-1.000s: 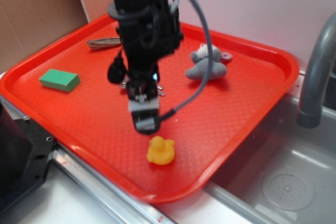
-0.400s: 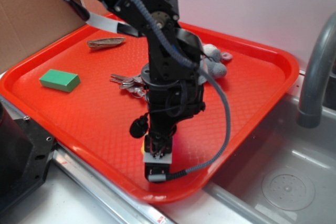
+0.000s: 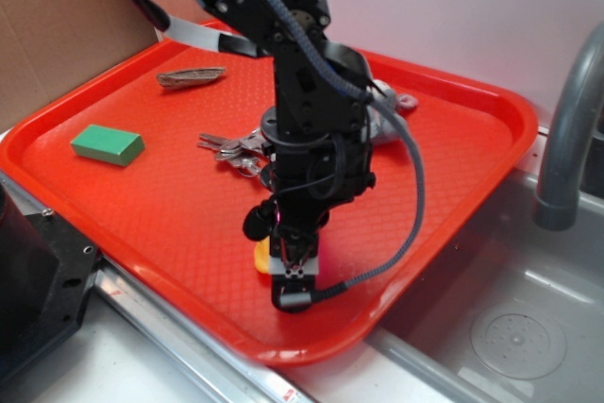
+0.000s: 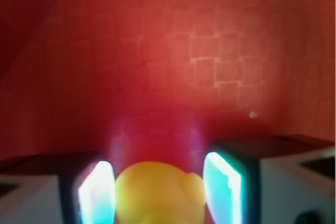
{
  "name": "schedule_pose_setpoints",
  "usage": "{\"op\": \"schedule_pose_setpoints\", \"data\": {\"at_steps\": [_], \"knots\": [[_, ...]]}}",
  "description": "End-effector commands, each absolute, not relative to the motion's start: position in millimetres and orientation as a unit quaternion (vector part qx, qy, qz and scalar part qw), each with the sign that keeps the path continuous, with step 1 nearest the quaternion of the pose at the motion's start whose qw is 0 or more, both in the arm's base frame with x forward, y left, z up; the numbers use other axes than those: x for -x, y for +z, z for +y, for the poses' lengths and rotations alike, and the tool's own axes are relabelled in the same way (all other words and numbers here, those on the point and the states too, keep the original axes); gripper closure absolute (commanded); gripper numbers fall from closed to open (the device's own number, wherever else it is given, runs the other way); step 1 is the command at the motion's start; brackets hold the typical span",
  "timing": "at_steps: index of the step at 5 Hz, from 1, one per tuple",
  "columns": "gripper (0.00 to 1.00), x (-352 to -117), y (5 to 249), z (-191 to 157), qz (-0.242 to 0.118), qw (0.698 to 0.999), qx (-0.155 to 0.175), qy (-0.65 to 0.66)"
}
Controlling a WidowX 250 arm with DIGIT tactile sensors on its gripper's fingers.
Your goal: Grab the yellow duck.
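Your pincer [image 4: 160, 187] sits low over the red tray [image 3: 444, 101], lower centre of the exterior frame, jaws open with the yellow duck [image 4: 157, 192] between the fingers [image 4: 97, 192]; contact unclear. Duck barely peeks out left of the pincer outside. Green block [image 3: 107, 144] left, keys [image 3: 231, 148] mid-tray, grey plush [image 3: 382, 115] mostly hidden behind the arm.

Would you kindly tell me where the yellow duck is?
The yellow duck sits between the gripper fingers near the red tray's front edge.
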State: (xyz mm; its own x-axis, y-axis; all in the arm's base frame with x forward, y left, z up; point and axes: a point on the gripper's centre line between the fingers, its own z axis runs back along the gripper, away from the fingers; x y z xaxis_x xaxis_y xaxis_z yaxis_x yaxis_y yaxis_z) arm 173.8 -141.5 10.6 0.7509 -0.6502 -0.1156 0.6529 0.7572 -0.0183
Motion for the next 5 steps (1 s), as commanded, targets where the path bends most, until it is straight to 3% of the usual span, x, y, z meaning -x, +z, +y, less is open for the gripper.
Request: {"op": "schedule_pose_setpoints", "data": {"at_steps": [1, 2, 4, 5], "knots": [[1.00, -161, 51, -119, 0.033, 0.948, -0.009, -0.318], [1.00, -163, 100, -101, 0.009, 0.965, -0.041, -0.258], [1.00, -151, 196, -58, 0.000, 0.999, -0.044, -0.032], [1.00, -154, 205, -47, -0.007, 0.999, -0.039, 0.004]]}}
